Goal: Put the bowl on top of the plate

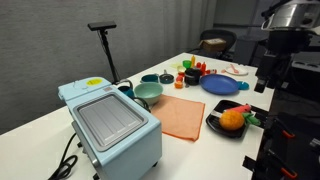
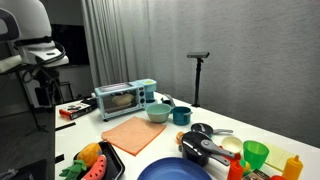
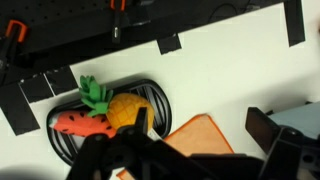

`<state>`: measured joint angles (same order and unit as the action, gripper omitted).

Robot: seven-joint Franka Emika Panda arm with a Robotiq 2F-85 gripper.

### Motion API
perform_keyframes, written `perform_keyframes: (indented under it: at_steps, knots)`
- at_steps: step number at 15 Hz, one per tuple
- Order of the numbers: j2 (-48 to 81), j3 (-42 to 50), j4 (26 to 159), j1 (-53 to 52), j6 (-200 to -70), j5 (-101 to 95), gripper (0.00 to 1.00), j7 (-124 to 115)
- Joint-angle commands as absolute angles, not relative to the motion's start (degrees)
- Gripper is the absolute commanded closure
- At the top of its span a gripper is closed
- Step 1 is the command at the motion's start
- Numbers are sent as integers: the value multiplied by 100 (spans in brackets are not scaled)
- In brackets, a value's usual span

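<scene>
The light teal-green bowl (image 1: 148, 92) (image 2: 158, 113) stands upright and empty on the white table beside the toaster oven. The flat blue plate (image 1: 220, 85) (image 2: 168, 171) lies apart from it, beyond the orange cloth. My gripper (image 3: 202, 122) is open and empty, high above the table. In the wrist view it hangs over the edge of the orange cloth (image 3: 200, 138) and next to the black plate of fruit (image 3: 105, 110). Neither the bowl nor the blue plate shows in the wrist view. In an exterior view the gripper (image 1: 264, 80) is at the table's side, far from the bowl.
A light blue toaster oven (image 1: 110, 125) (image 2: 125, 98) stands next to the bowl. A dark teal cup (image 1: 165, 77) (image 2: 181, 116) is close by. Bottles, a green cup (image 2: 256, 153) and small toys crowd the area near the blue plate. A black stand (image 1: 105, 45) rises behind.
</scene>
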<state>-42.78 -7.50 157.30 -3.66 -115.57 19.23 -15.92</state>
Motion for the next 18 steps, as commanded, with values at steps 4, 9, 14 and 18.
perform_keyframes:
  at_steps: [4, 9, 14, 18]
  knots:
    - [-2511, -669, 14700, -129, -12831, 1342, 0, -1395]
    - [-1024, -567, 13422, -80, -12832, 687, 0, -1274]
    - [-836, -531, 13316, -189, -12850, 776, 0, -1390]
    - [-775, -530, 13241, -194, -12845, 777, 0, -1388]
